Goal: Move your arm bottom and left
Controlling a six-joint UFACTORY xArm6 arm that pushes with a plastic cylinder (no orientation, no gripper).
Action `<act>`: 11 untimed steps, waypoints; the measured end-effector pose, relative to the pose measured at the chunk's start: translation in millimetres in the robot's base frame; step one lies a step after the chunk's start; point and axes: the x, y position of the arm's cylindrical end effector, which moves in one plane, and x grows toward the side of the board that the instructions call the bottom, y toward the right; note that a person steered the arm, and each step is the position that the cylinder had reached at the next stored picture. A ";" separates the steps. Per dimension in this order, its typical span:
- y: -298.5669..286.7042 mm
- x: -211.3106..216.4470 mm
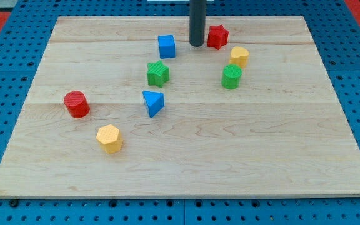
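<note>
My tip (196, 45) sits near the view's top of the bench (242, 162), between the blue cube (166, 46) and the red star (217, 37), close to both; can't tell if it touches either. No fingers on this rig, just the bare rod, holding nothing.

Progress, as I judge it: not started. The tip is high and near centre, so the whole bottom-left travel is left.

In that direction lie the green star (158, 73) and blue triangle (153, 102); further out, the red cylinder (77, 104) and yellow hexagon (109, 138). Likely contact with the green star first. The yellow block (239, 57) and green cylinder (232, 77) are off to the view's right, out of the path.
</note>
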 end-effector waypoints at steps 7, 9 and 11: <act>-3.6 205.1; 36.9 218.8; 33.5 237.7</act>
